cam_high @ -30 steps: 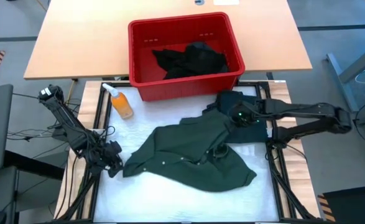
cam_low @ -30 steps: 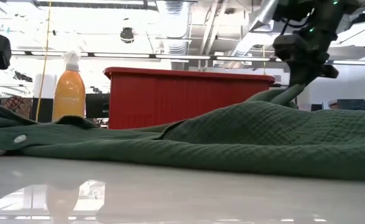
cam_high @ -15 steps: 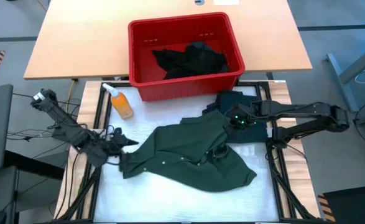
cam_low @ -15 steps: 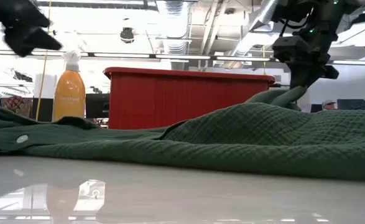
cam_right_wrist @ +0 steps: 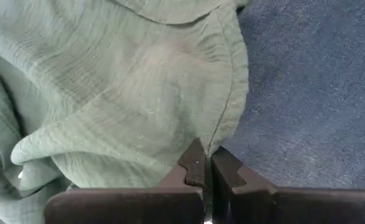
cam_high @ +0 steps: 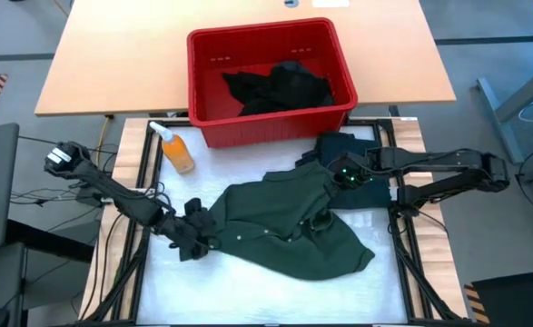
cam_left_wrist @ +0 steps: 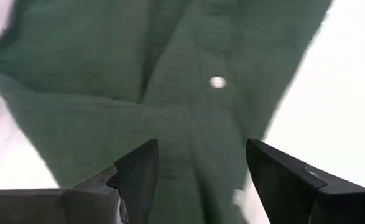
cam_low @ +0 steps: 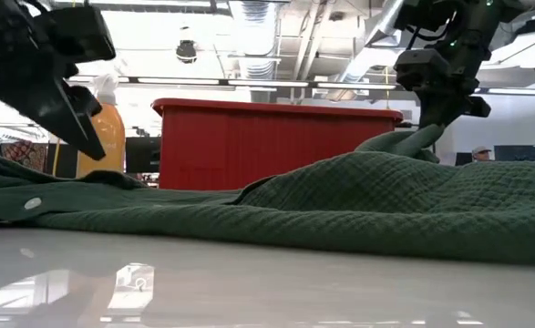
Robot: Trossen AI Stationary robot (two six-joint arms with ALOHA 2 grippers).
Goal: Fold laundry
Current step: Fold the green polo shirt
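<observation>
Though crumpled, green shirt (cam_high: 280, 218) unfolded.

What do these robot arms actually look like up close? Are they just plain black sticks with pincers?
Mostly, yes. Both arms are slim, dark, jointed tubes. The left arm has a pale block at its base end and black cables bundled alongside. The right arm shows a small green light near its wrist. Each ends in two flat, dark, wedge-shaped fingers.
</observation>
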